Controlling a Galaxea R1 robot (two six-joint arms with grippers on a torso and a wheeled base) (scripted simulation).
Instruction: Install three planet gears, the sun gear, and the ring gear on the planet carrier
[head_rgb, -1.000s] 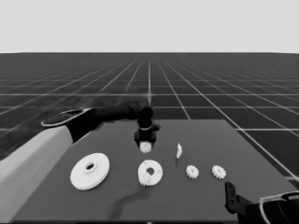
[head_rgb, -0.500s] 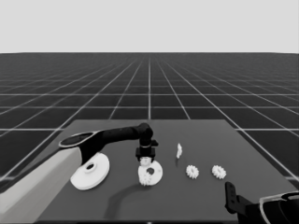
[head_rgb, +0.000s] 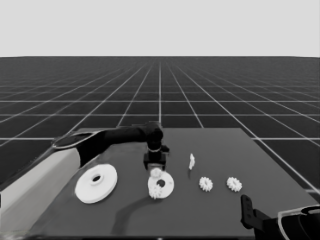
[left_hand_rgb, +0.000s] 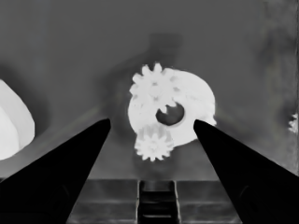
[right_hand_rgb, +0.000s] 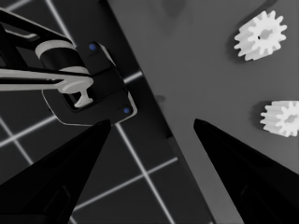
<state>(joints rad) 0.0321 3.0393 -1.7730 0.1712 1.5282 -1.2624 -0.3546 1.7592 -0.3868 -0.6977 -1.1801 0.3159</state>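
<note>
I was working in a simulated test space: a dark table (head_rgb: 260, 165) stood on an endless grid floor (head_rgb: 160, 90) under a pale blank band (head_rgb: 160, 25).

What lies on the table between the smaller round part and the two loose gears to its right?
In the head view, only the thin white piece, slightly farther back, stands between the smaller round part and the two loose gears; otherwise bare table.

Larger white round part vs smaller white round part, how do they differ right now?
The larger white round part is clearly wider than the smaller white round part. The larger lies bare toward the table's left; the smaller, mid-table below the open left gripper, carries two small white toothed gears. The larger has a raised hub; the smaller looks flat. Both are white, with a centre hole.
</note>
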